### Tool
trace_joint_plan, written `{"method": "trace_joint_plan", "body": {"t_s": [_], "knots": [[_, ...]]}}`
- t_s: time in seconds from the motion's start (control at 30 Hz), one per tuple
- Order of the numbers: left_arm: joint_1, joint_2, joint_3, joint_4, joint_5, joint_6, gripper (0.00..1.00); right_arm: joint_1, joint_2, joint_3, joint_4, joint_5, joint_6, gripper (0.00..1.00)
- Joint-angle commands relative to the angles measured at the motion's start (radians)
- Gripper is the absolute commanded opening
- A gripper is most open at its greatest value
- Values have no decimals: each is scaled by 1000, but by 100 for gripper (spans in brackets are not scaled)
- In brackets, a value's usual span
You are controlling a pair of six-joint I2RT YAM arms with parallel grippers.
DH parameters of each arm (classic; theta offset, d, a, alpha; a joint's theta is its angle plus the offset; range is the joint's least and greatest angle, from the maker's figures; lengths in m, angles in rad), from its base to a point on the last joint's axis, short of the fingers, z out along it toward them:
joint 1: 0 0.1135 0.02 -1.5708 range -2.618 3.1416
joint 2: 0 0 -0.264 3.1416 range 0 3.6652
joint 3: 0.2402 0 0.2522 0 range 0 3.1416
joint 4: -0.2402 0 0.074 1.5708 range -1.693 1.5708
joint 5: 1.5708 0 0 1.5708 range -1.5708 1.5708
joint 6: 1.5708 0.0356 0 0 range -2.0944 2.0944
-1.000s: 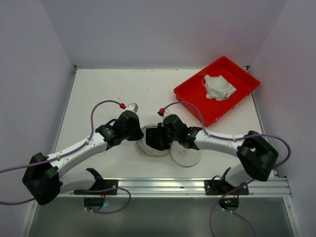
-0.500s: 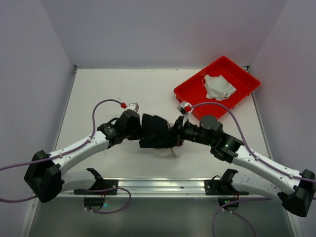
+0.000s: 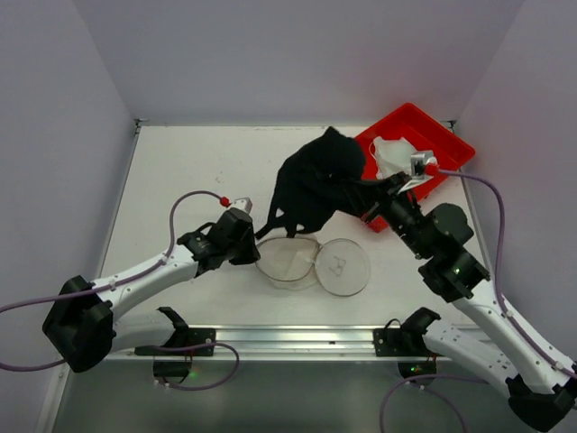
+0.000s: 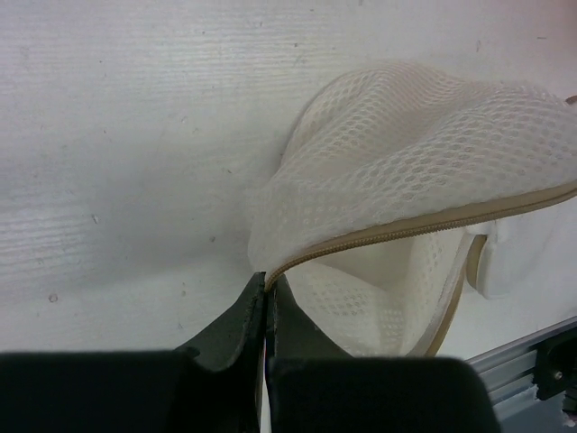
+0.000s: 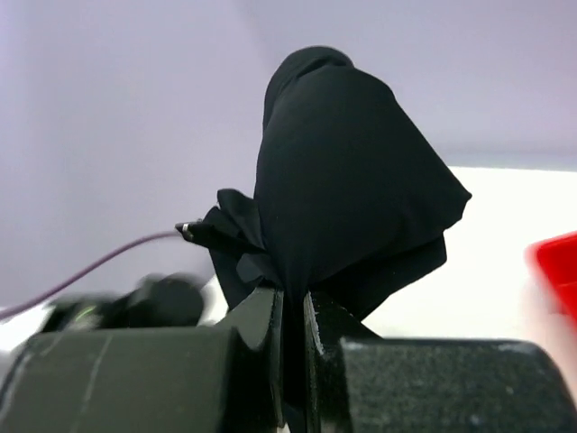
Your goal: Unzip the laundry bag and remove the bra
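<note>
The bag lies unzipped on the table, its mesh slack and its mouth gaping; in the left wrist view the zip edge runs loose and nothing dark shows inside. The left gripper is closed, pinching the bag's rim at the zip. The black bra hangs clear above the table, between the bag and the red tray, clamped in the closed right gripper; one strap trails down toward the bag, touching or not I cannot tell. Unzipping and removal both look done; what seems left is setting the bra down and releasing the bag
</note>
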Motion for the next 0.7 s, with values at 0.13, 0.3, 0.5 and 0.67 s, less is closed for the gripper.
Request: {"method": "trace_joint_plan", "body": {"t_s": [0.13,0.3,0.5,0.67], "knots": [[6,-84,16,-25,-41,-1,0,-333,143,140,-116,245,-51,0],[6,-85,10,-25,-36,4,0,-541,315,193,-113,198,-36,0],[6,-88,0,-4,-24,6,0,-635,612,269,-52,190,-57,0],[6,-74,10,-2,-24,19,0,-637,827,355,-43,59,-57,0]]}}
